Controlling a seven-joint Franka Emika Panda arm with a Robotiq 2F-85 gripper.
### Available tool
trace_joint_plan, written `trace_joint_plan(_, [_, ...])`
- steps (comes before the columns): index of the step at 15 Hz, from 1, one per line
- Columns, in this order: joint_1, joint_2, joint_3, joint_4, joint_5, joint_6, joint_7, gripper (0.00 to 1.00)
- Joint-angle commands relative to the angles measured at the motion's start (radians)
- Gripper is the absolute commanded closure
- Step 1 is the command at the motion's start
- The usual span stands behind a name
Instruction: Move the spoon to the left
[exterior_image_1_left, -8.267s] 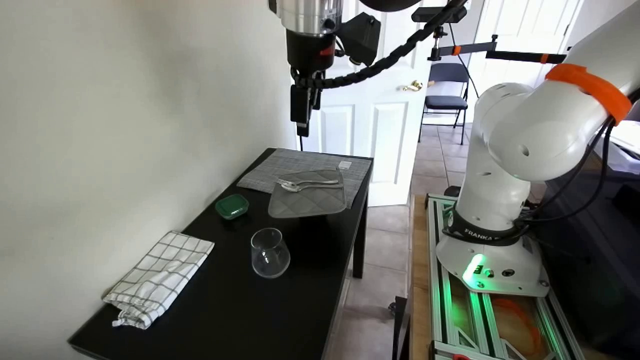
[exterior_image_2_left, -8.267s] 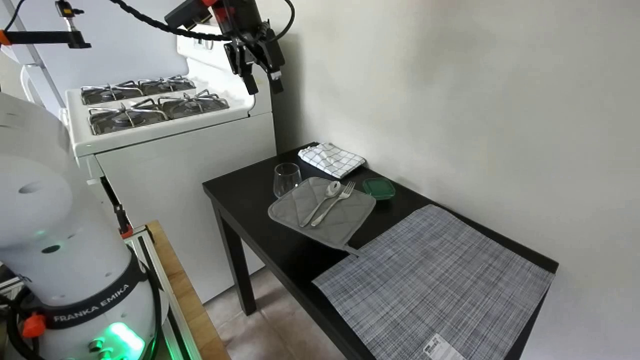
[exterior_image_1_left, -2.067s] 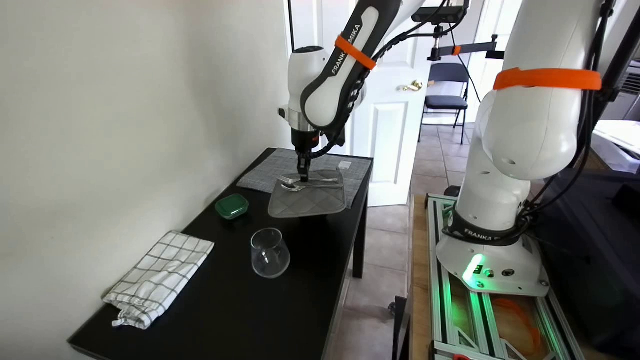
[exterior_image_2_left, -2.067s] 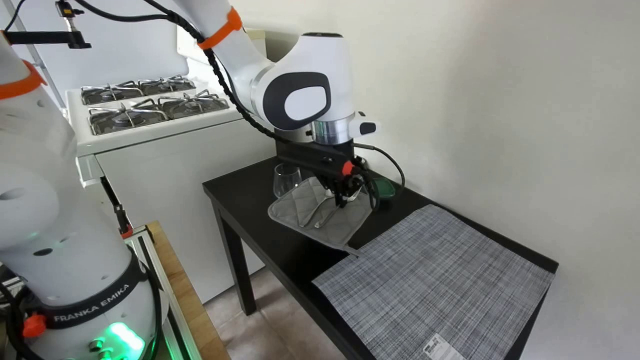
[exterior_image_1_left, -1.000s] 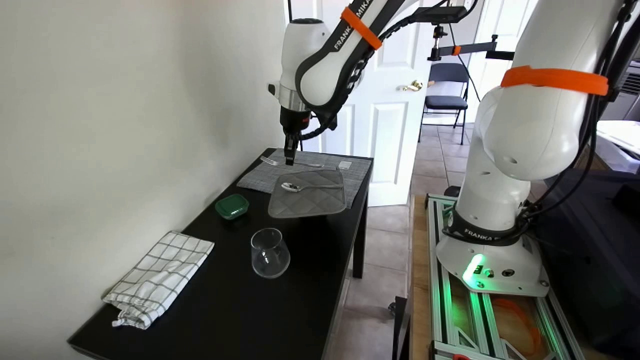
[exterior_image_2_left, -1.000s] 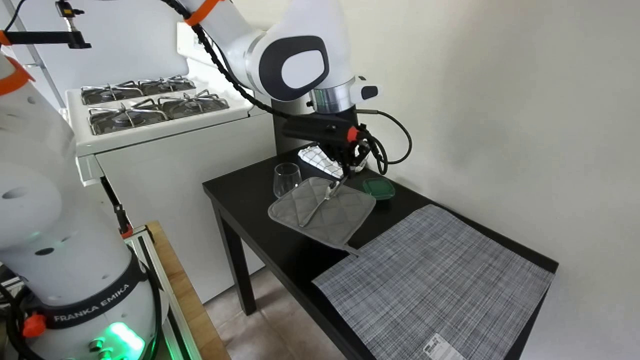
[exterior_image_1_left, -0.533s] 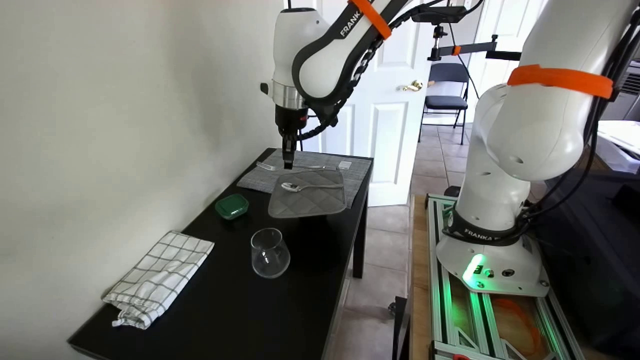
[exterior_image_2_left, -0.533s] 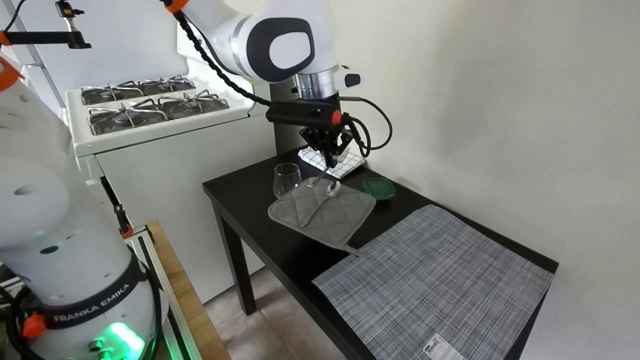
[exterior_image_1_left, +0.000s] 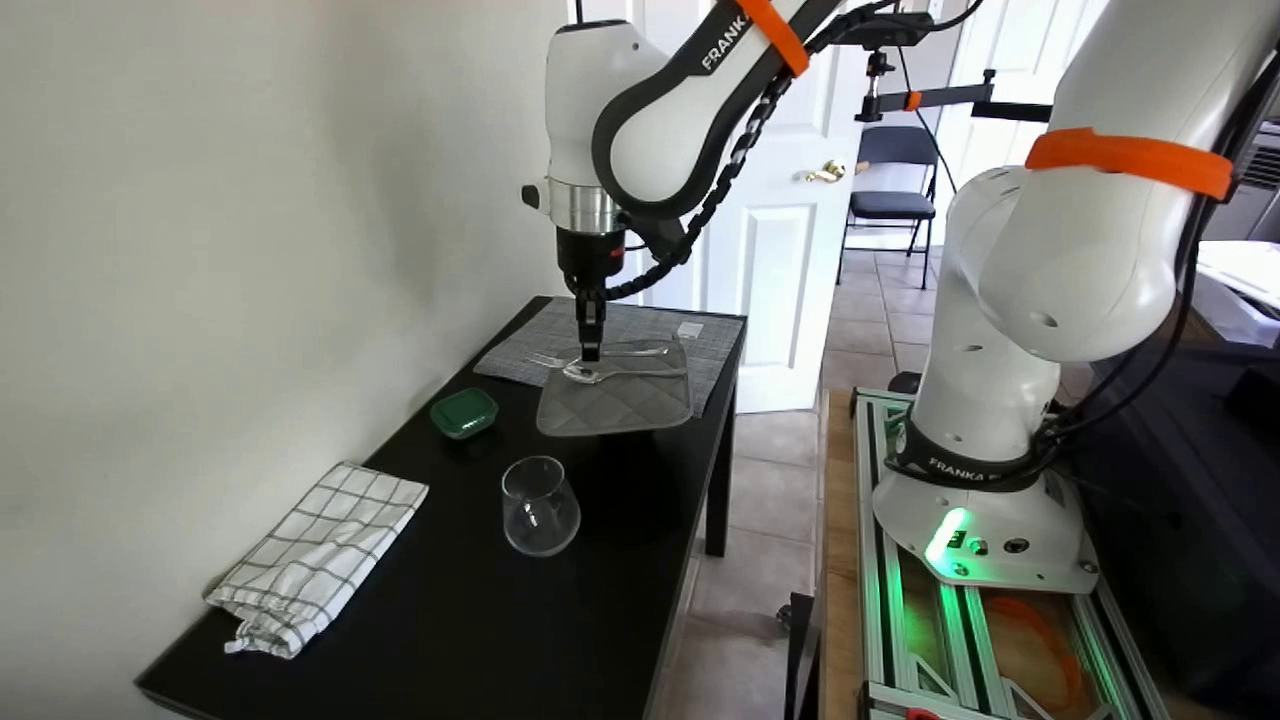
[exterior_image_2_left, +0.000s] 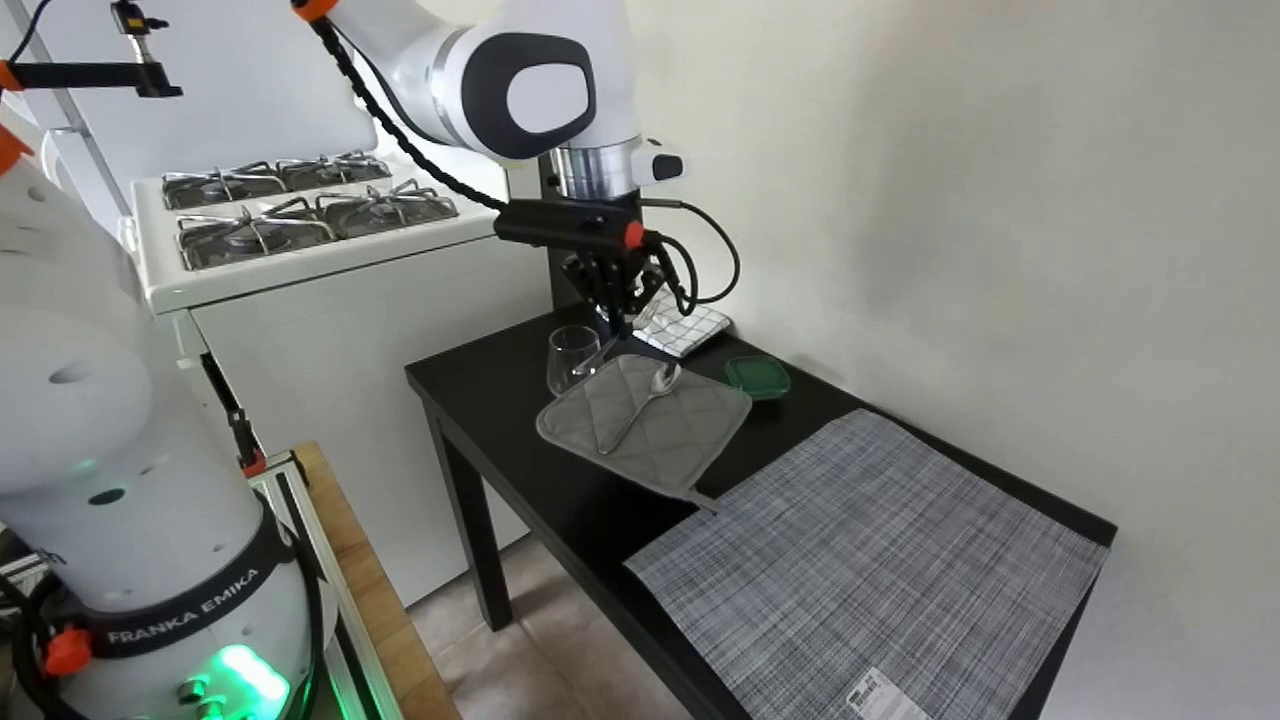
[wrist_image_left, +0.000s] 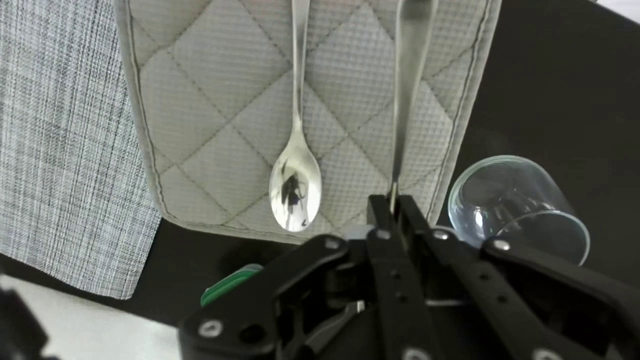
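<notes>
OK, my gripper (wrist_image_left: 393, 204) is clamped on the fork (wrist_image_left: 405, 90), not the spoon (wrist_image_left: 297, 115), which lies on the pot holder (wrist_image_left: 200, 125). Prob. a fork-clearing step; next: put it down, then grab spoon & shift it L. Base band (exterior_image_2_left: 185, 627) reads FRANKA EMIKA; label (exterior_image_2_left: 886, 694) on placemat (exterior_image_2_left: 880, 550) too small.

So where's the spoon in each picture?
In an exterior view, the spoon lies near the middle, wide end left.
In an exterior view, the spoon slants near the middle, wide end at upper right.
In the wrist view, the spoon is just left of middle, running off the top.
All three show the gray quilted pad under it.
</notes>
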Motion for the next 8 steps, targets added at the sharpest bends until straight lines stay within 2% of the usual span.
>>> trace_joint_plan(1, [0.015,-0.04,-0.01,-0.061,0.028,0.008,-0.021,0.98])
trace_joint_plan(5, [0.007,-0.025,-0.012,-0.084,0.018,0.038,-0.021,0.98])
trace_joint_plan(6, [0.005,0.006,-0.014,-0.049,0.016,0.033,-0.022,0.98])
trace_joint_plan(8, [0.001,0.012,-0.02,-0.051,0.012,0.054,-0.026,0.98])
